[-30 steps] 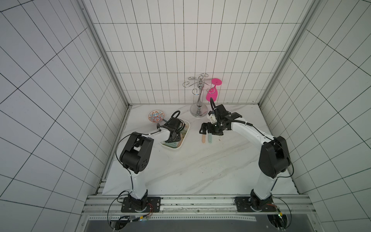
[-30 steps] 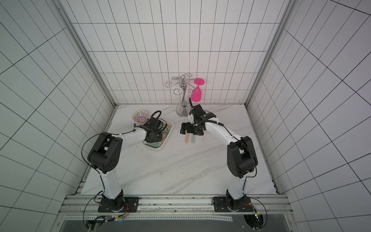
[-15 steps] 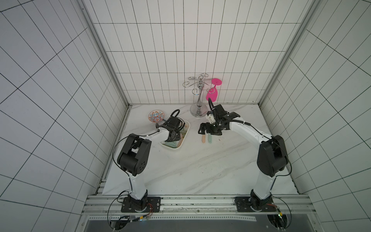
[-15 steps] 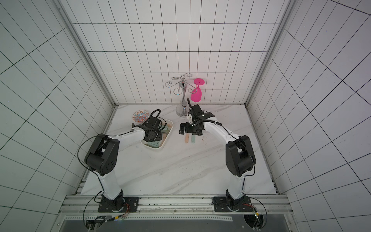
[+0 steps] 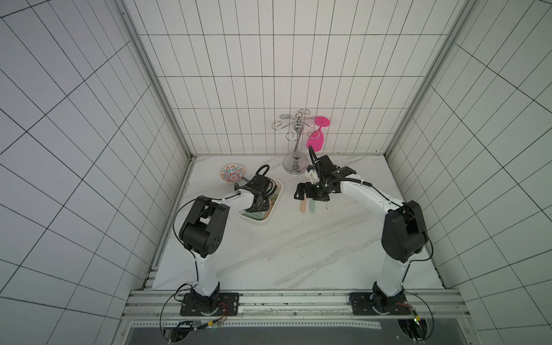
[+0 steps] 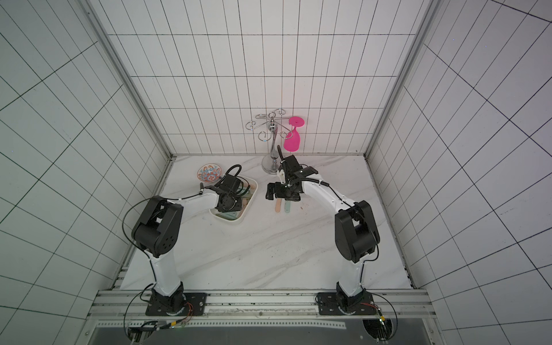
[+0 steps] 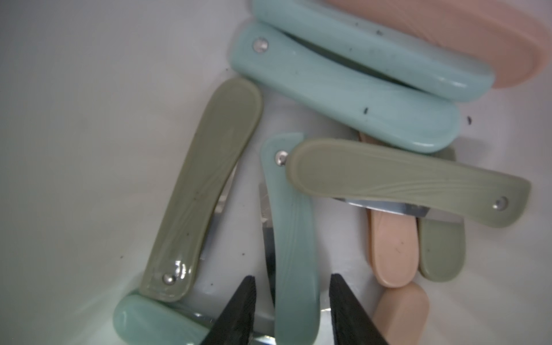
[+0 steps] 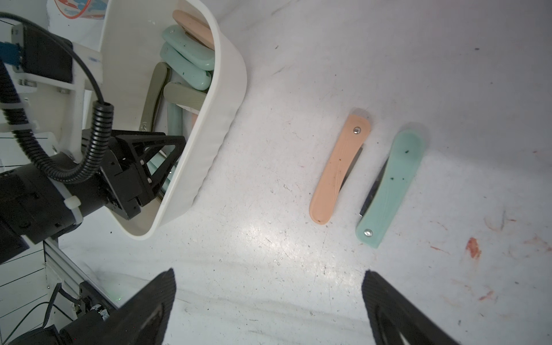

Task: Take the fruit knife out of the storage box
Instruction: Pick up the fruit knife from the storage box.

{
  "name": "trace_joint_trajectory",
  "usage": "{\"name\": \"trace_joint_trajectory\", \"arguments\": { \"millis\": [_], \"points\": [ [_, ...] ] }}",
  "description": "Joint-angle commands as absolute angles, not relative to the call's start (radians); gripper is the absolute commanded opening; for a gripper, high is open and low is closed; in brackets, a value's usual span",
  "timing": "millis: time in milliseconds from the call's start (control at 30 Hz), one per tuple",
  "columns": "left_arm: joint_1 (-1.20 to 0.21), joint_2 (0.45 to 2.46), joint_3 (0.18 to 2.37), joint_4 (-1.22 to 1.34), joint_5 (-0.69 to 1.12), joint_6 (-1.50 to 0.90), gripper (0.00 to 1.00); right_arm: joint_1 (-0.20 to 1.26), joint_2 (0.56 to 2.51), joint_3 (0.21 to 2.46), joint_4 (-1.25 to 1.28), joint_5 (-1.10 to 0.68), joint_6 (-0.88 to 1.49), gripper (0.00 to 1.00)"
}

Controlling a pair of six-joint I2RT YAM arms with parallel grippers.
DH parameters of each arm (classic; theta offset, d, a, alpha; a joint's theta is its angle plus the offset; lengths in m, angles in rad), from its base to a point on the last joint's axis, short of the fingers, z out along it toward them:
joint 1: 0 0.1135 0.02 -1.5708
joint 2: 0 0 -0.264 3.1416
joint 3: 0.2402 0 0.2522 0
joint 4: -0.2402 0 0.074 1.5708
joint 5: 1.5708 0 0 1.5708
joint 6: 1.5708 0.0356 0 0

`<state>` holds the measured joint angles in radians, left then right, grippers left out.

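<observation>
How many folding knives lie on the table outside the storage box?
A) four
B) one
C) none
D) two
D: a peach knife and a mint knife lie side by side, not touching, on the table next to the storage box.

walls [image 5: 268, 74]: white tile, dark grout | tabletop [image 5: 298, 254]: white marble, grey veins | light: even

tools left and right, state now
Left tool: open, astride a teal knife in the box, not gripping.
Right tool: open, empty.
</observation>
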<state>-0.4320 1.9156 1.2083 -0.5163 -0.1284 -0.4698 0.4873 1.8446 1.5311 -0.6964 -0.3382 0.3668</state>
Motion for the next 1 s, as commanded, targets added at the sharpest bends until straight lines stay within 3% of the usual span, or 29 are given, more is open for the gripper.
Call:
{"name": "trace_joint_trajectory", "arguments": {
  "millis": [0, 433, 967],
  "points": [
    [-0.437, 1.954, 1.213, -0.540, -0.135, -0.447, 0.43, 0.498, 1.858, 1.583, -0.722, -0.320, 0.376, 0.98],
    [-0.437, 1.934, 1.197, -0.551, -0.134, -0.445, 0.23, 0.503, 1.866, 1.597, -0.722, -0.331, 0.367, 0.99],
    [-0.437, 1.798, 1.201, -0.552, -0.119, -0.431, 0.15, 0.503, 1.865, 1.630, -0.722, -0.395, 0.366, 0.99]
  ]
}}
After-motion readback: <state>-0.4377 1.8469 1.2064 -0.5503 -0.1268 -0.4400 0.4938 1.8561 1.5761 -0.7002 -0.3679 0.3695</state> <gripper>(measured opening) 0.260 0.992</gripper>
